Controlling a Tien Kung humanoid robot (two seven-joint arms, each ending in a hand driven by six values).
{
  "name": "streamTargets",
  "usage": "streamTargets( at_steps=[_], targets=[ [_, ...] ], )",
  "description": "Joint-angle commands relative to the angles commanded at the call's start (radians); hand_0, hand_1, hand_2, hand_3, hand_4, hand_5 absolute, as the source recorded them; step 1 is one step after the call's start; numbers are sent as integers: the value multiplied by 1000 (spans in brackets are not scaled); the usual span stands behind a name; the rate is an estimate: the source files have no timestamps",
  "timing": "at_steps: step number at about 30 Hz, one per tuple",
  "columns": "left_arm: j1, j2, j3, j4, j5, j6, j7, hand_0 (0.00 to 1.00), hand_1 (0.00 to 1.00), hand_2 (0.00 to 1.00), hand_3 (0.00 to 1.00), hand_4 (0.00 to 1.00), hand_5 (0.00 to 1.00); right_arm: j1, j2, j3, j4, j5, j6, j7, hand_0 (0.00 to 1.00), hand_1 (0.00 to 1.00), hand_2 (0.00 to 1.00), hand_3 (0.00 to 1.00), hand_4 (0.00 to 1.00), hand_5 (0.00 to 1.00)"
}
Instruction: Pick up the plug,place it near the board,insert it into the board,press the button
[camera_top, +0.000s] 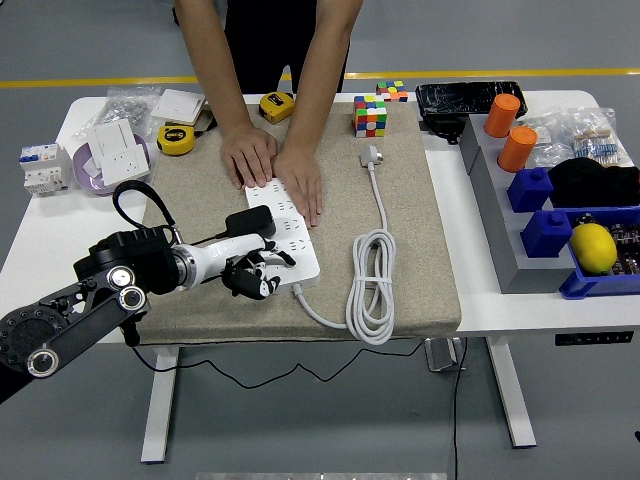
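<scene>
A white power strip (287, 236) lies on the beige mat (420, 230), running from the mat's middle toward me. A person's two hands (270, 160) press flat on its far end. A black plug (250, 221) sits at the strip's left edge, about halfway along; I cannot tell how deep it is seated. My left hand (254, 275) lies just below that plug at the strip's near left corner, fingers curled and touching the strip's edge, holding nothing that I can see. The strip's own white cable (372, 285) lies coiled to the right, ending in a white plug (371, 155).
Tape measures (176, 139), white sockets (112, 148) and a breaker (40, 168) lie at the far left. Colour cubes (370, 116) stand at the mat's far edge. At the right are orange cylinders (517, 148), blue bins (600, 262) and a lemon (593, 247).
</scene>
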Motion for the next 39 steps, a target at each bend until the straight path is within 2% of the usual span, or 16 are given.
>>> streamTargets(
  at_steps=[8,29,39],
  targets=[
    [5,-3,2,12,-5,17,-15,117,22,182,791,405,2,0,0,-3,0,0,1,1,998,837,753,787,998,867],
    [7,-6,11,33,4,23,-14,118,23,183,781,403,2,3,-3,-2,0,-1,1,0,998,838,754,788,998,868],
    [3,-4,5,23,7,26,-18,120,22,183,771,400,2,5,-2,-1,0,1,0,-1,998,838,753,788,998,868]
  ],
)
